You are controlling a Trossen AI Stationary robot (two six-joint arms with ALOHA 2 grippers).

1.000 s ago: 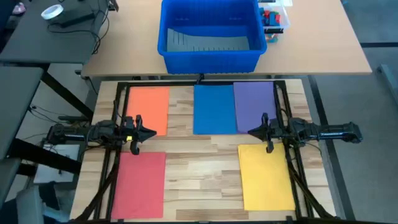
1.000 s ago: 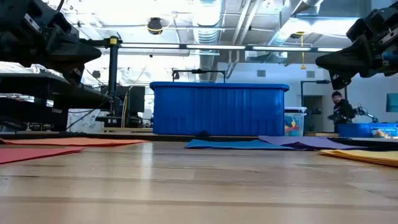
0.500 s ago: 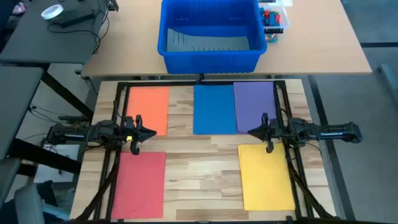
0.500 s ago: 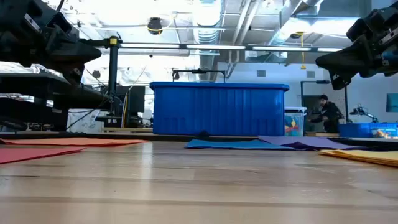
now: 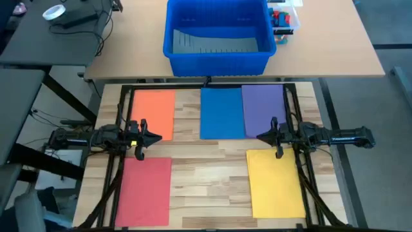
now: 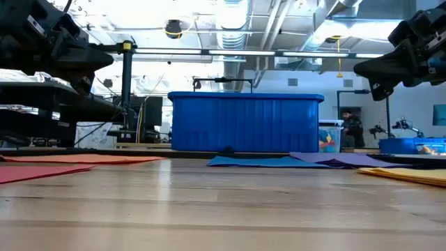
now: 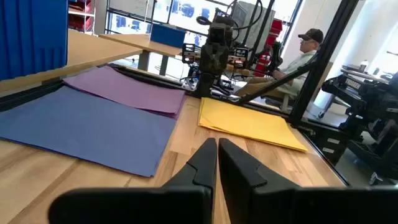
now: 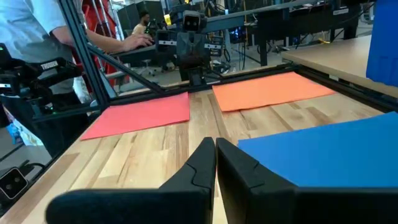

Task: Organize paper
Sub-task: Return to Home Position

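Five sheets of paper lie flat on the wooden table: orange (image 5: 153,113) at far left, blue (image 5: 221,113) and purple (image 5: 265,109) at far centre and right, the purple overlapping the blue's edge, red (image 5: 144,191) at near left, yellow (image 5: 275,183) at near right. My left gripper (image 5: 157,137) hovers shut above the table between the orange and red sheets. My right gripper (image 5: 260,136) hovers shut between the purple and yellow sheets. Both point toward the table's middle and hold nothing.
A big blue plastic bin (image 5: 217,35) stands on a second table beyond the far edge, with a clear box of small items (image 5: 283,19) beside it. A black frame (image 5: 206,85) borders the work table. People show in the room beyond.
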